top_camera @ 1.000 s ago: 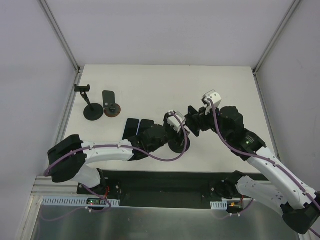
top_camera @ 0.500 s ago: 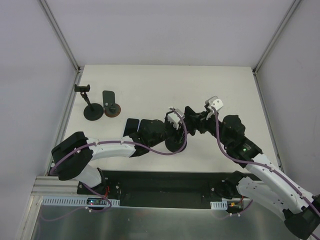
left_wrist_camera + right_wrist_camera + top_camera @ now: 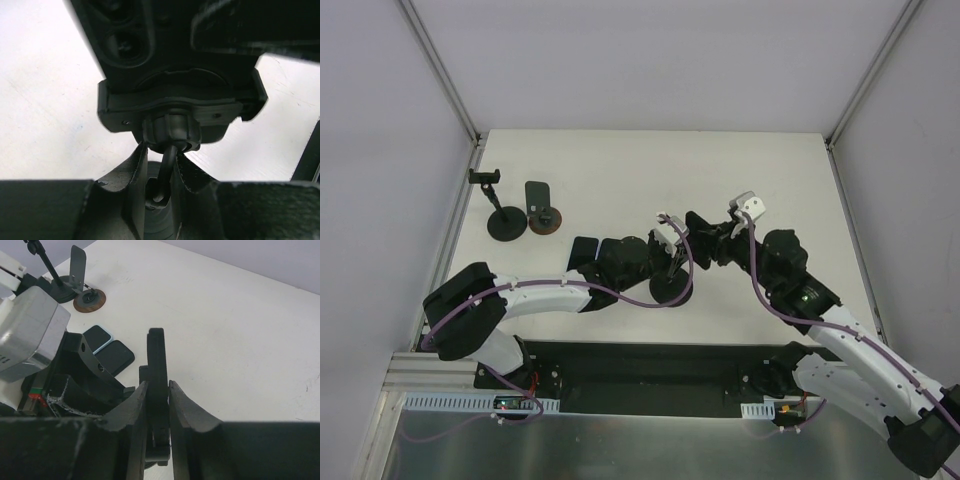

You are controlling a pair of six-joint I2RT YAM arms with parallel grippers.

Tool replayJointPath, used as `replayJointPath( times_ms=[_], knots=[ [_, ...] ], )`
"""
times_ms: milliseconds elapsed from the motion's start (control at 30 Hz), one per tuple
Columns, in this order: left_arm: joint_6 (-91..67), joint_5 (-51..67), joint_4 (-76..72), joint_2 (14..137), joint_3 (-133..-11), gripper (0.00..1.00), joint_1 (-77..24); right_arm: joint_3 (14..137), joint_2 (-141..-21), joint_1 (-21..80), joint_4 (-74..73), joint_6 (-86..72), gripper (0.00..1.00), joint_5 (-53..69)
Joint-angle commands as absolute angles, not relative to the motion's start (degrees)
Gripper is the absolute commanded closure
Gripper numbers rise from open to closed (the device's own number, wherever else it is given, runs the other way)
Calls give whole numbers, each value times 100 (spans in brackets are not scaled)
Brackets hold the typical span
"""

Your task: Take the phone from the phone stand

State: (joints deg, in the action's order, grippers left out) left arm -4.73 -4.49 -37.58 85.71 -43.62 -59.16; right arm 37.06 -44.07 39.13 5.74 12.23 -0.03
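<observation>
Both arms now have a hold: my left gripper (image 3: 161,162) has just closed on the stand (image 3: 172,127) stem, and my right gripper (image 3: 157,387) pinches the phone (image 3: 156,350), so I judge it ready to pull free.

**The phone (image 3: 156,355) sits clamped in the phone stand (image 3: 180,107)**

I see it black, slim, upright. The black cradle rides a ball joint and thin stem; the round base rests midway along the tabletop's near edge.

Blk phone (image 3: 156,357) & blk phone stand (image 3: 172,129), white table (image 3: 620,170), purple cables (image 3: 754,262).
</observation>
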Motion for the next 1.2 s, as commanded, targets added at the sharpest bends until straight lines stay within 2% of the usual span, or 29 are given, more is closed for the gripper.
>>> replayJointPath(
  times_ms=[0,33,133,300,1167],
  knots=[
    [-607,-290,-3911,8578,-4447,100,-5915,3928,-4605,3964,343,1151,70,35],
    [-589,-281,-3894,8561,-4447,100,-5915,3964,-4649,3964,343,1177,58,35],
    [-554,-264,-3806,8534,-4447,100,-5924,4086,-4825,3955,387,1213,47,-156],
    [-510,-237,-3753,8508,-4438,100,-5933,4219,-5115,3955,501,1257,46,-246],
    [-483,-413,-3410,8411,-4412,100,-5941,4412,-5590,3876,888,1230,59,-308]
  ],
)
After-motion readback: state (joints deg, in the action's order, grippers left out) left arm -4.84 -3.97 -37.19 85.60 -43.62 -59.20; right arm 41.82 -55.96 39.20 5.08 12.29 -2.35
